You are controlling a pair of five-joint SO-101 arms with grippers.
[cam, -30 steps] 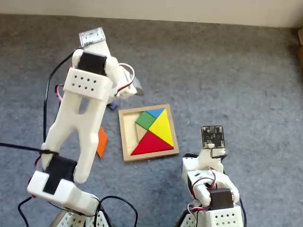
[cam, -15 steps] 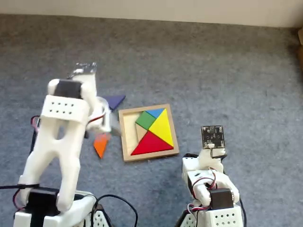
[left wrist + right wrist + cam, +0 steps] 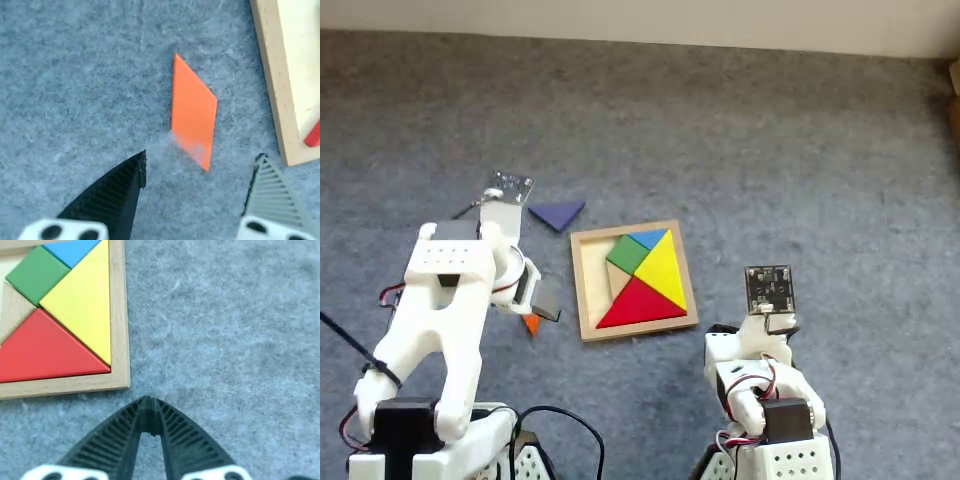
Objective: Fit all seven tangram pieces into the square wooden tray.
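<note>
High view of a grey carpet (image 3: 820,150): square wooden tray (image 3: 577,285) holds red, yellow, green and blue pieces (image 3: 660,270). Left hand (image 3: 201,159), fingers (image 3: 120,190) apart, hovers over an orange parallelogram (image 3: 194,117) just beside the tray, seemingly not touching. Right hand (image 3: 149,405) is closed, empty.

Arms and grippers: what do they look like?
The left arm and right arm are white shells with black servos and black, red and white cables. The left gripper has one black ribbed finger, one grey; the right gripper, two black ribbed ones.
</note>
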